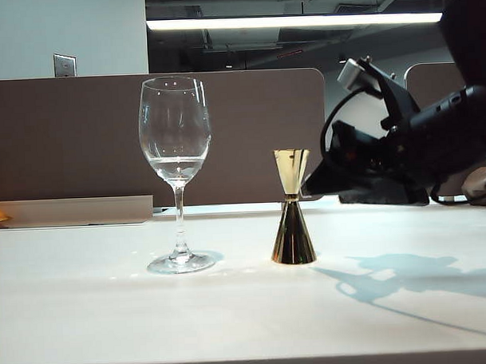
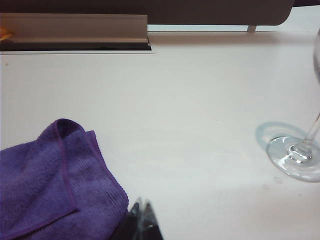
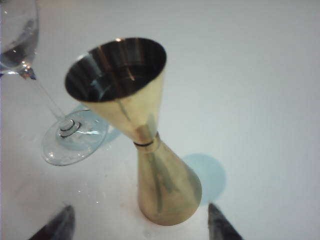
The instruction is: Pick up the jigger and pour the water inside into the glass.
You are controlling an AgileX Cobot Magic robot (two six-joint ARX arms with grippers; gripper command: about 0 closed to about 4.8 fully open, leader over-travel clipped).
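Item, jigger (image 1: 292,220): gold, hourglass form, standing upright on the table (image 1: 231,310) on its wider, darker cone, long axis vertical, open mouth up; its cup looks empty from my right wrist view, though I cannot be sure. Item, glass (image 1: 176,172): upright on its foot, just beside the jigger and apart from it, on the side away from my right arm; a shallow layer of water (image 1: 176,166) sits in the bowl, so I judge the pour done and the jigger set back. Item, my right hand (image 3: 137,222): hovering near the jigger on its far side from the glass, fingers spread wide with one tip either side of the lower cone, touching nothing and holding nothing. The jigger lies straight ahead between those tips, so any regrasp is a short move in around the lower cone or the waist above it; this arm is much the nearer. Item, my left hand (image 2: 142,222): low by the purple cloth (image 2: 55,185), well apart from the jigger, only dark fingertips showing; fully closed on nothing.
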